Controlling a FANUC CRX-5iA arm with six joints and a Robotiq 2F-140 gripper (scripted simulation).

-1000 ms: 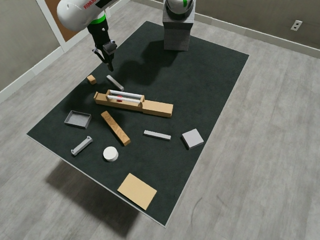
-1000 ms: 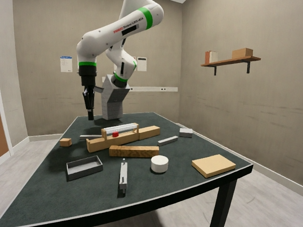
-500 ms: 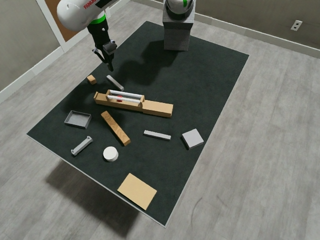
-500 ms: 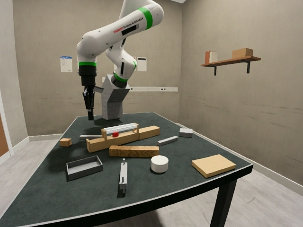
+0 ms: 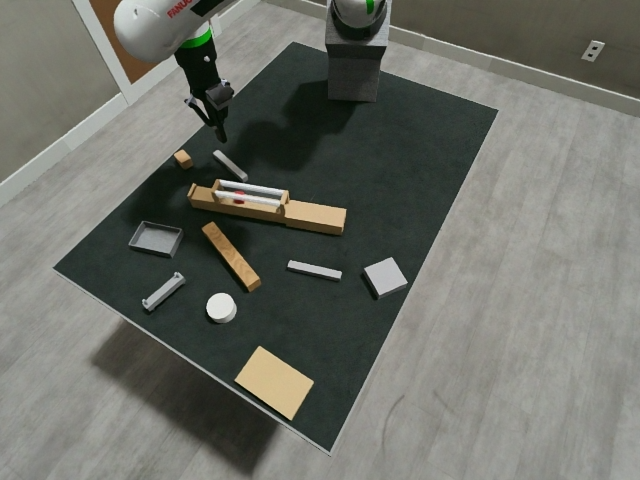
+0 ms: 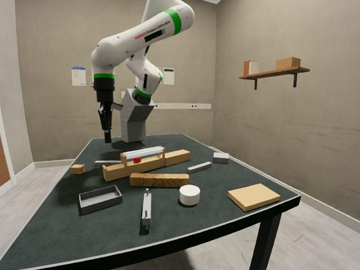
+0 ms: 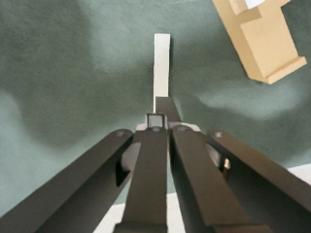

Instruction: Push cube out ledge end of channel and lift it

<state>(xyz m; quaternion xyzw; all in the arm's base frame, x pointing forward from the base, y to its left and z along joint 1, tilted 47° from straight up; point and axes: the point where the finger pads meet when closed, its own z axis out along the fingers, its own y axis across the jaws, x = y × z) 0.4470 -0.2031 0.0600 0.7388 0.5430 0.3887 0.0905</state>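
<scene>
The bench (image 5: 413, 155) carried the wooden channel (image 5: 315, 215) lying across its middle, nearer the left edge, with two white roof rails (image 5: 250, 187) over its left half. The arm's gripper (image 5: 221, 135) hung well above the bench near the far left corner, its fingers pressed together with nothing between them. The exterior view showed that height plainly; the top view flattened it. The red cube (image 6: 137, 159) sat inside the channel under the rails, only a sliver of it visible from the top (image 5: 238, 195), its whole side visible from the exterior. The wrist view showed a grey bar (image 7: 161, 63) directly below the fingertips, perhaps touching nothing, and the channel's short ledge with its raised lip (image 7: 284, 70). A small wooden block (image 5: 183, 159) lay close beside the left edge.
</scene>
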